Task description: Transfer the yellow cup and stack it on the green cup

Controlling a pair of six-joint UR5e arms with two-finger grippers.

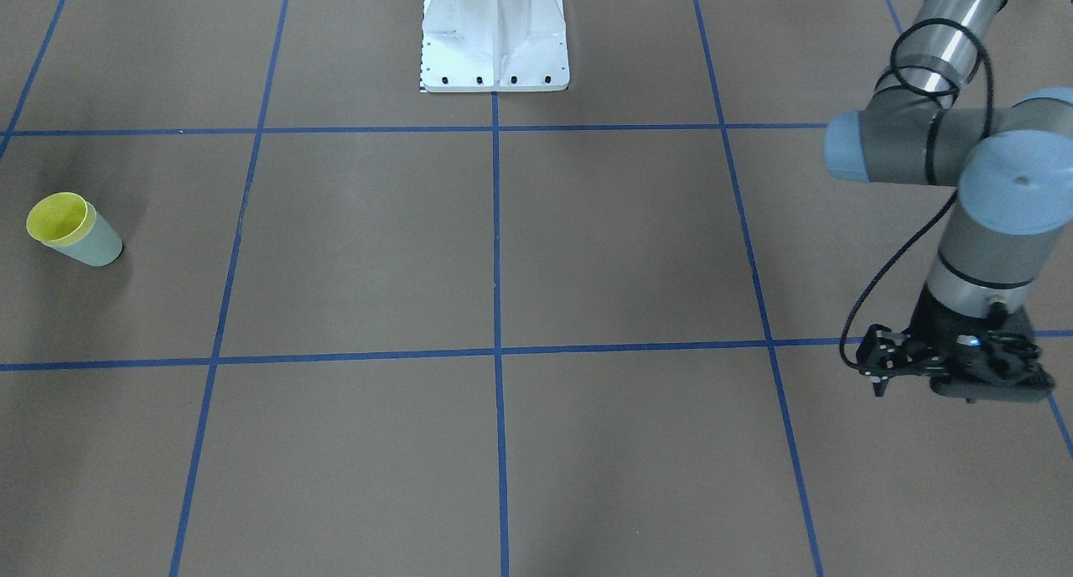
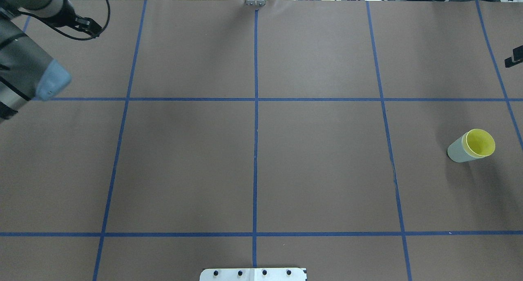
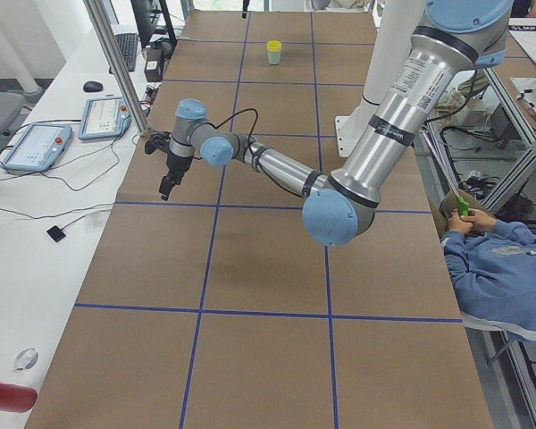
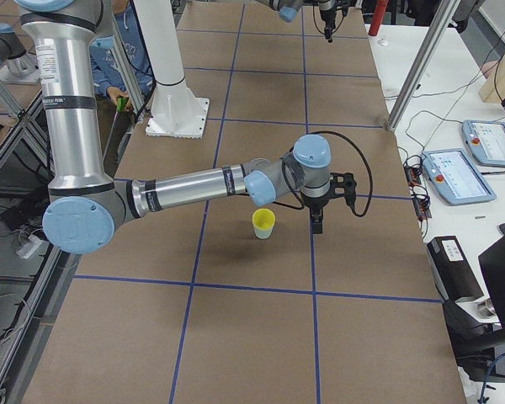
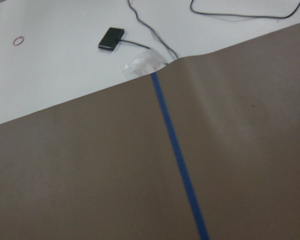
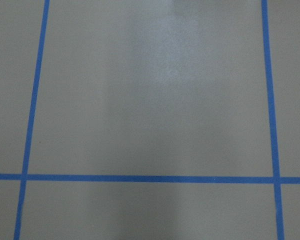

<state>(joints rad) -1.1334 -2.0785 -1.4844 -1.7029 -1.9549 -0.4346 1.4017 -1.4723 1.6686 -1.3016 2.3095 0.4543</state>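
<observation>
Standing upright on the desk (image 2: 184, 170), toward the robot's right end, the green cup (image 2: 457, 151) is carrying the yellow cup (image 2: 480, 142) nested inside it. The yellow rim is showing just above the green rim, and only yellow inner wall is showing within. Both cups are sitting in an outer square of the blue tape grid (image 2: 255, 150), clear of its lines.

The right gripper (image 4: 317, 220) is hanging just beside the stacked cups, on the side away from the robot, apart from them. Its fingers are pointing down, and I cannot tell whether they are released or clenched.

The left gripper (image 1: 878, 366) is hovering over the opposite end of the desk, well apart from both cups. It is grasping nothing that is showing. Its fingers are parted wide.

Lettering is running along the near arm's silver tube in both side views, but it is too small to read. Both cups are showing plain walls.
</observation>
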